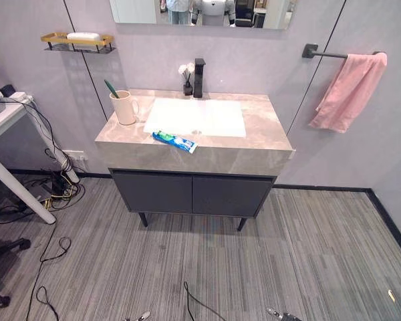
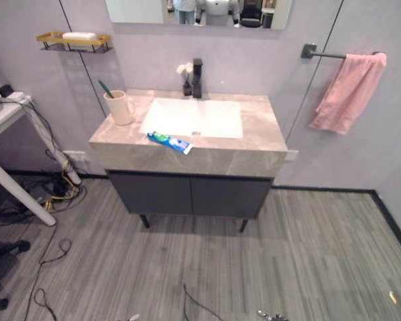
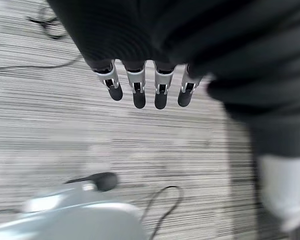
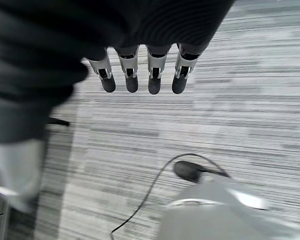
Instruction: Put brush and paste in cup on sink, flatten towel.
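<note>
Green-handled brush point(image 1: 111, 87) stands in beige ceramic cup point(image 1: 125, 108) at bench point(image 1: 267, 137) left edge. Blue-green paste tube point(image 1: 174, 141) lies near front edge. Pink towel point(image 1: 349, 91) hangs bunched on wall bar. Left robot hand point(image 3: 140, 85) & right robot hand point(image 4: 140, 75): fingers straight, empty, over floor.

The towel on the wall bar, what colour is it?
The towel is pink, clearest in the left eye view.
</note>
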